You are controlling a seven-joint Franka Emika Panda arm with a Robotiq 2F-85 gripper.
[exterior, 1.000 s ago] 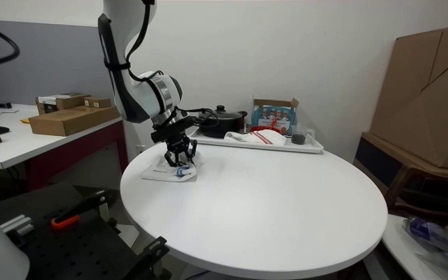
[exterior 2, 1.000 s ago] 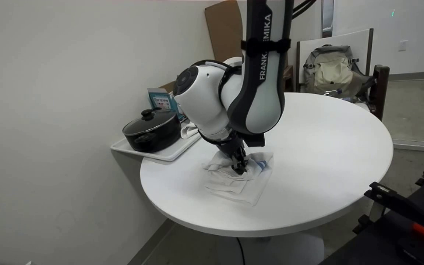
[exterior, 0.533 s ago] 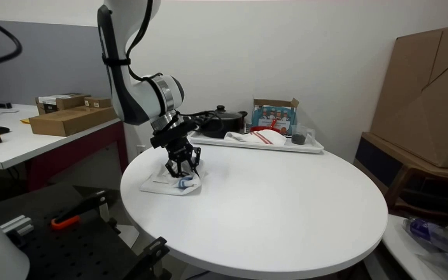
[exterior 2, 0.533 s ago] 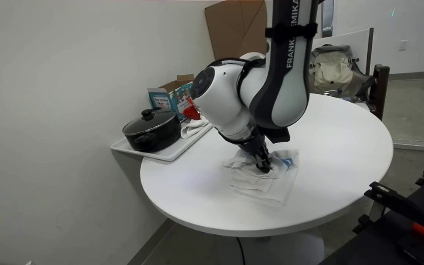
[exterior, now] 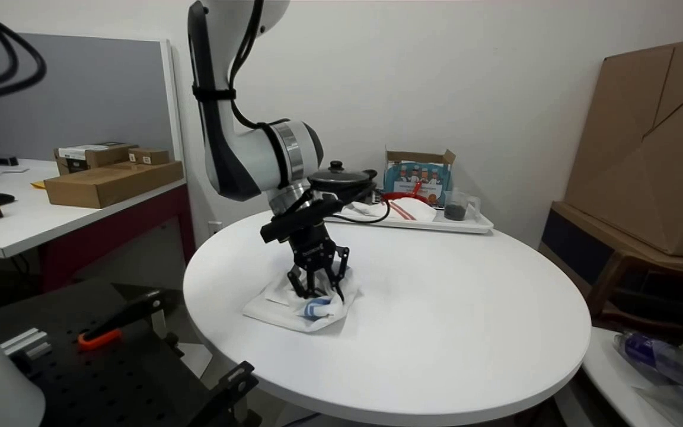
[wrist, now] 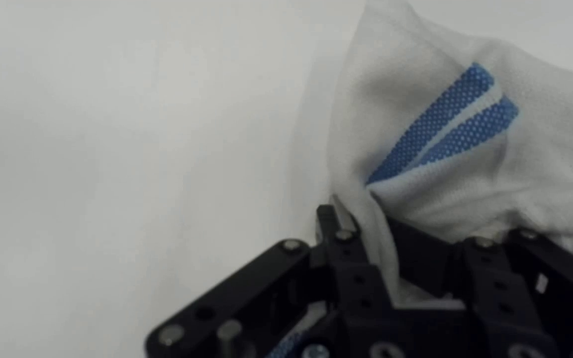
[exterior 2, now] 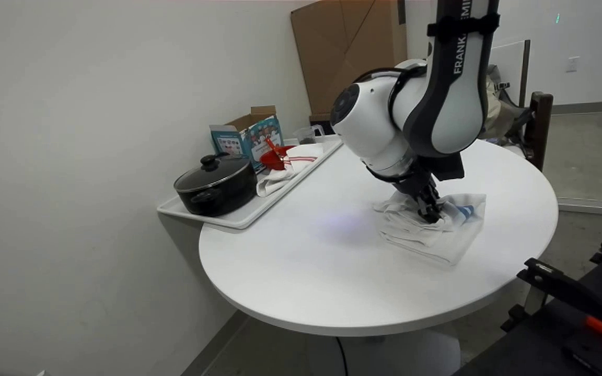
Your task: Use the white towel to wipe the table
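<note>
The black pincer (wrist: 362, 216) grips the white, blue-striped cloth towel (exterior 2: 442, 237), bunched on the round white tabletop (exterior: 436, 332), flat edge away from the white rectangular tray (exterior 2: 251, 211), long axis hard to judge. That tray carries a black lidded pot (exterior 2: 216, 185) and a clear jug (exterior: 456, 199) with dark contents (exterior: 453, 212).
</note>
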